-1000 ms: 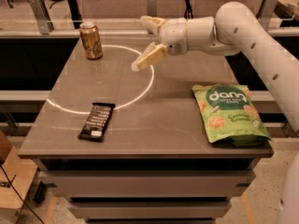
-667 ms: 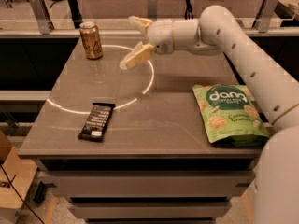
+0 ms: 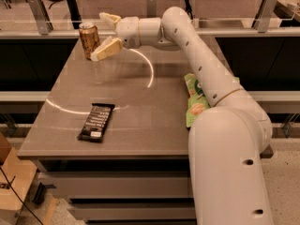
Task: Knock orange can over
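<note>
The gripper [image 3: 107,34] is closing in leftward over the worktop [image 3: 140,111], now reaching just beside the orange can [image 3: 89,40], fingers spread and holding nothing. The can is still standing upright at the far-left corner, so the knock looks imminent.

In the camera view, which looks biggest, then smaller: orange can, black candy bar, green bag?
1. black candy bar
2. orange can, farther back, by the open tool
Unranked: green bag, partly hidden by the arm, so I cannot place it.
</note>
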Controlling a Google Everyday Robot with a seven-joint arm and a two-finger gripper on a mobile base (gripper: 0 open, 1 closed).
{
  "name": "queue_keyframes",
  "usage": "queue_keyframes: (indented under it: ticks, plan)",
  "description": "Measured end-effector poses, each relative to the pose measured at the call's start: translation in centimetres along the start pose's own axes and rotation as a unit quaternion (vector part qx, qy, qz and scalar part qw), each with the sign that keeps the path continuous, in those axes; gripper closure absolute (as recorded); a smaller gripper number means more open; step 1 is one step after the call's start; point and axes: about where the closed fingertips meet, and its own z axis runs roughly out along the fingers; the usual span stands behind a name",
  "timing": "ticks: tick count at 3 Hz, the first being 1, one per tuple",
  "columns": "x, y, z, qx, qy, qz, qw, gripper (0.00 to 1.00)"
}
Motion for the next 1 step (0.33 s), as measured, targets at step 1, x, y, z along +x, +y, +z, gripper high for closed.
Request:
queue_keyframes:
  ticks: [1]
  plan:
    - [0.00, 0.00, 0.01, 0.000, 0.000, 0.000, 1.0000, 0.00]
